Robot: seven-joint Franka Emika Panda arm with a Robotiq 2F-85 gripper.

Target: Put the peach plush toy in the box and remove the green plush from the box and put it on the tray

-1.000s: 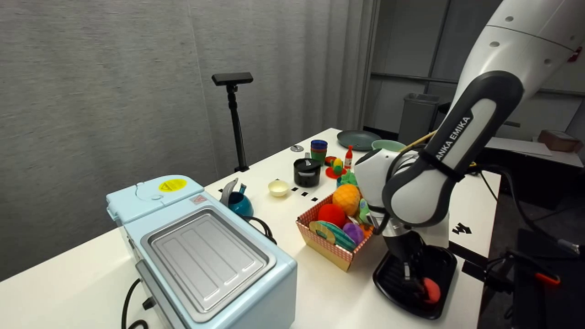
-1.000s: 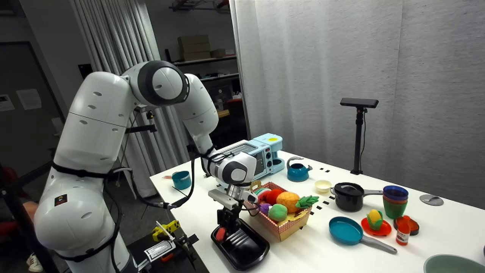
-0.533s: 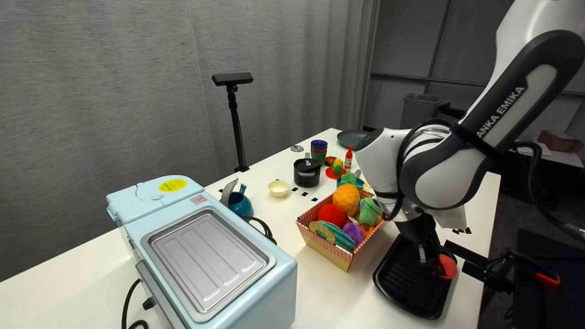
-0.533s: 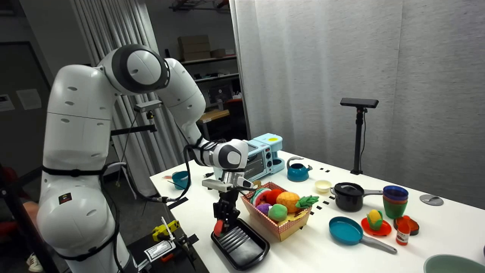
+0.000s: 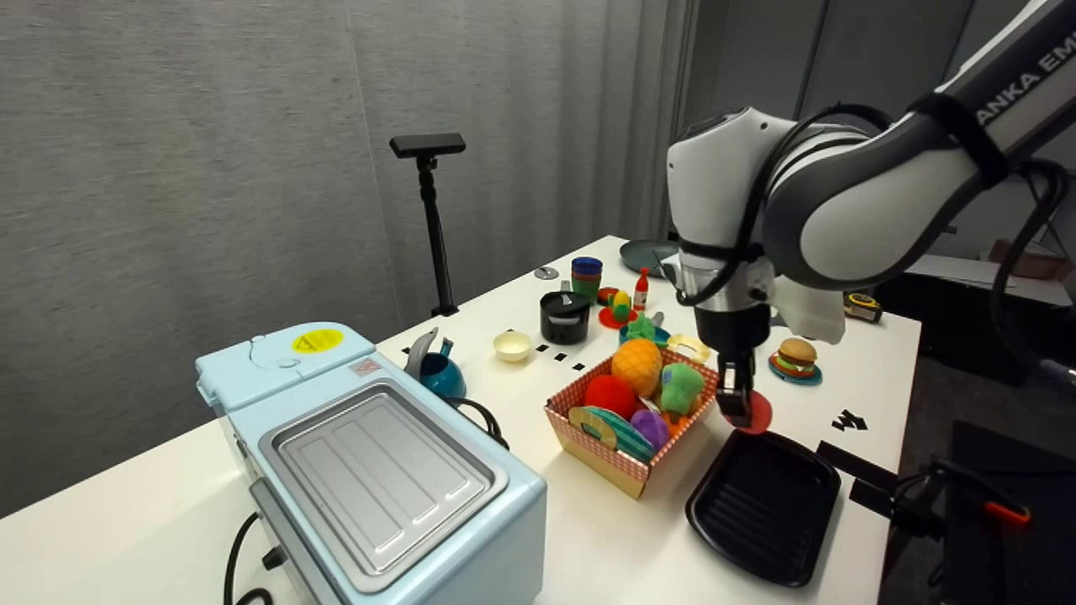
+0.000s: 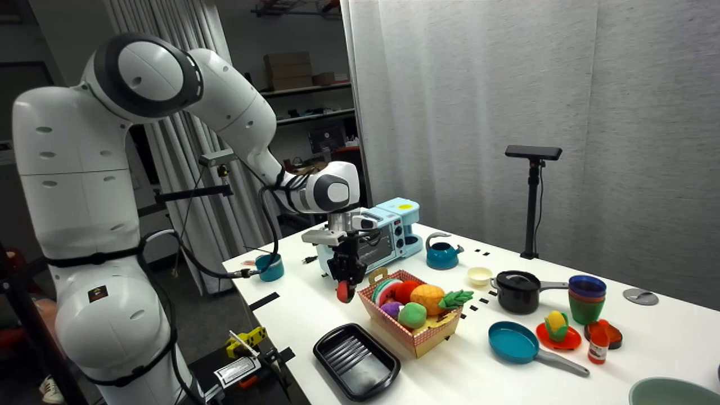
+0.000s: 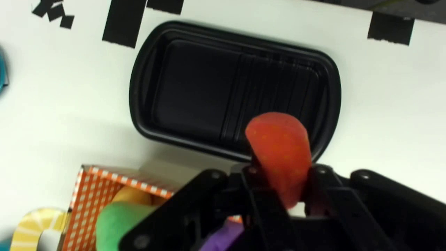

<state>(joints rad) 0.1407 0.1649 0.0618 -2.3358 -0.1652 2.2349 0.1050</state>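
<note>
My gripper (image 5: 740, 410) is shut on the peach plush toy (image 5: 759, 412) and holds it in the air. The toy sticks out beyond the fingers in the wrist view (image 7: 280, 139). The black tray (image 5: 765, 512) lies on the table below the toy and bears nothing. The box (image 6: 388, 329) has tan sides and a red checkered lining and stands beside the tray; the gripper is just off its side, above rim height. The green plush (image 5: 681, 388) sits in the box among other soft toys and also shows in the wrist view (image 7: 120, 221).
A pale blue appliance (image 5: 504, 521) stands near the box. A pineapple plush (image 6: 428, 298), a red plush and a purple plush lie in the box. A teal pan (image 6: 513, 342) and a black pot (image 6: 517, 292) stand beyond it. A toy burger (image 5: 794, 357) lies behind the gripper.
My gripper has lifted the peach plush toy from inside the tray and carried it up, away from the tray and toward the box's side. Box, green plush and tray have not moved.
</note>
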